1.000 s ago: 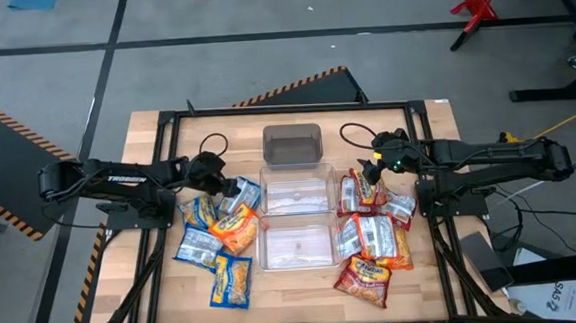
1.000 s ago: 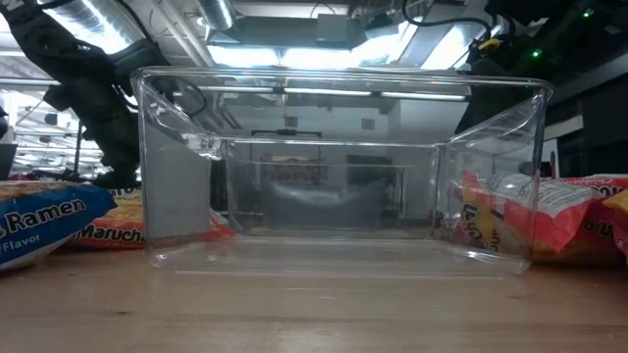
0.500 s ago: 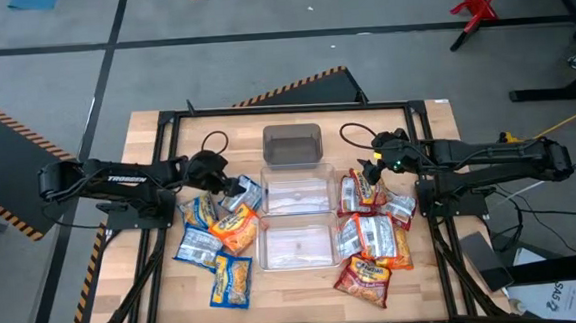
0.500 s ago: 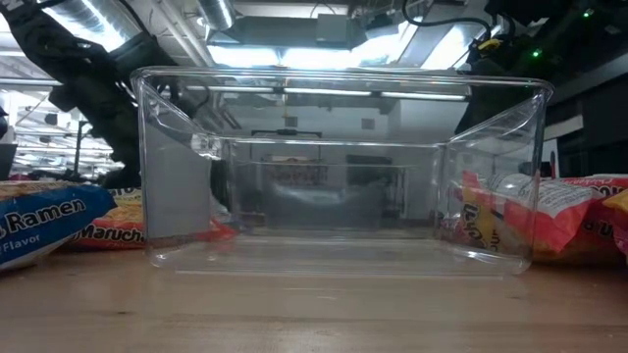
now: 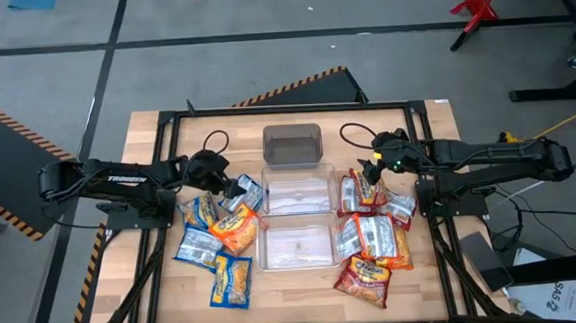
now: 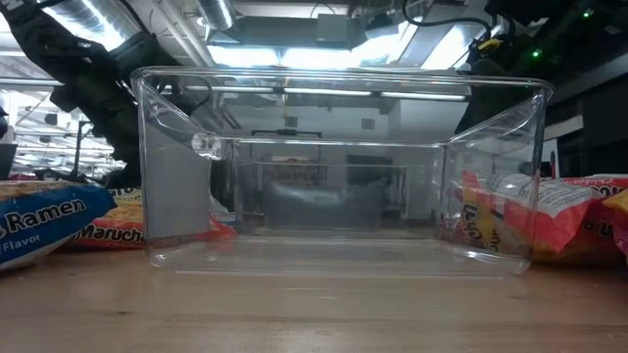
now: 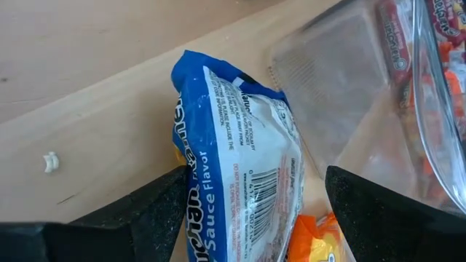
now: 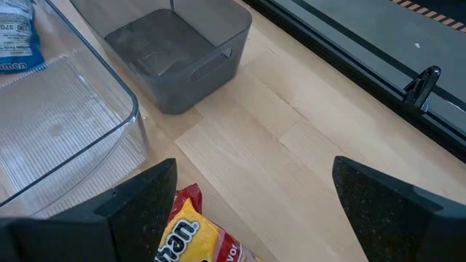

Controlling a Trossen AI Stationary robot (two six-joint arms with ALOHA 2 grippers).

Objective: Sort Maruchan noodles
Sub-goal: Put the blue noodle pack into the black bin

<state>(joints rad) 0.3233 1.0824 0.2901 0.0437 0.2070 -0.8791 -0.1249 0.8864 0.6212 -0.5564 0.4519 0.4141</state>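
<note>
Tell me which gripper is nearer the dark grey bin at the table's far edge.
Roughly even, the right slightly nearer, though it is close. The right gripper hovers open just off the dark grey bin on its right side, above red packets; the left gripper is open over a blue packet.

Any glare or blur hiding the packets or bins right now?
Low view: ceiling lights glare through the near clear bin, and packets behind it look warped. Left wrist view: the blue packet has readable print. High view: evenly lit.

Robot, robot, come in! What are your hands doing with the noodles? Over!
Left gripper open astride blue packet, not closed. Right gripper open above red packet. Clear bins empty. Nothing blocking.
</note>
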